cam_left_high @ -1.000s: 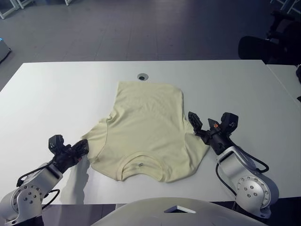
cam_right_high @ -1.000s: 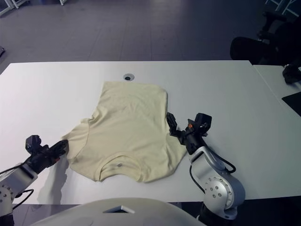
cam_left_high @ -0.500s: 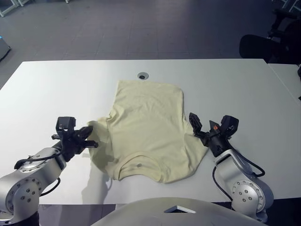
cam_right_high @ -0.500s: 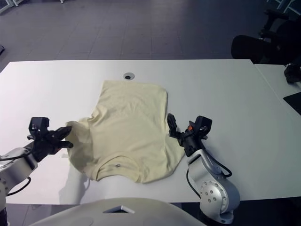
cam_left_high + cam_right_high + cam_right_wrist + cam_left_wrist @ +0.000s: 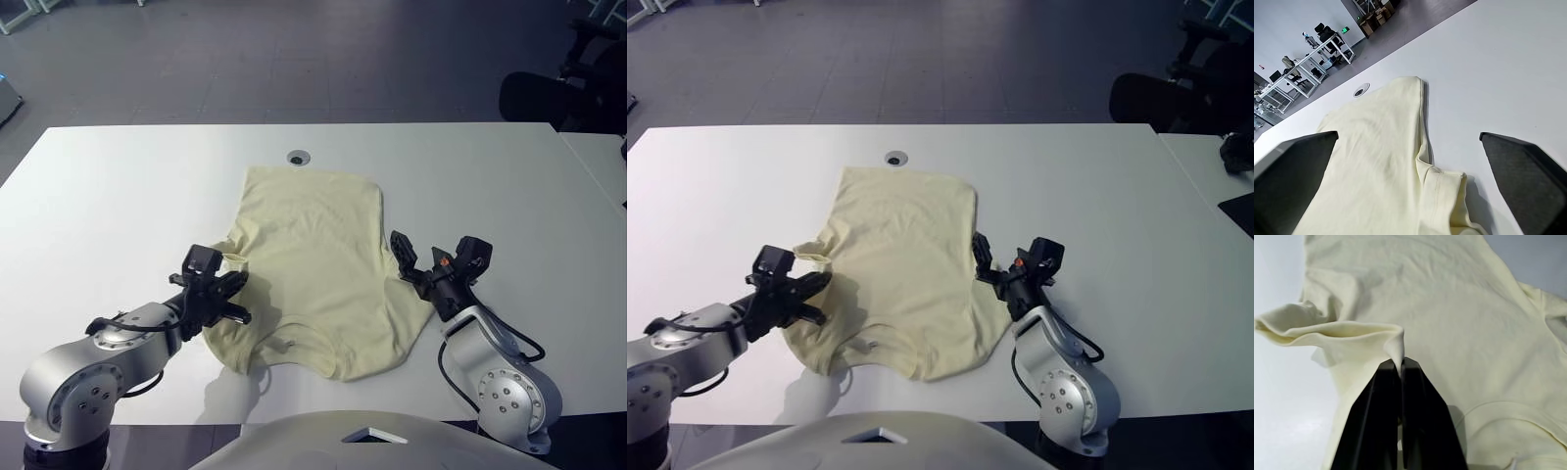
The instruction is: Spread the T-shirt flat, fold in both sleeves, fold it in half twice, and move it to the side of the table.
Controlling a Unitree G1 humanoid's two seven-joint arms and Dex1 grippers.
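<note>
Left gripper (image 5: pixel 1399 366) clamped tight on the T-shirt (image 5: pixel 313 235) sleeve (image 5: pixel 1327 330), pinching a fold raised off the table (image 5: pixel 118 186), the body cloth spreading beyond its tips. Right gripper (image 5: pixel 431 247) spread wide, holding nothing, the other sleeve (image 5: pixel 1444 188) bunched just ahead of it, perhaps touching. Past the far hem, a round table port (image 5: pixel 297 158).

A wide white table (image 5: pixel 98 196) stands on a grey floor (image 5: pixel 245 59), and it has a round cable hole (image 5: pixel 297 158) near its far edge. Beyond the right corner is a black office chair (image 5: pixel 539 98), and a second white table (image 5: pixel 596 159) stands just beside on the right.
</note>
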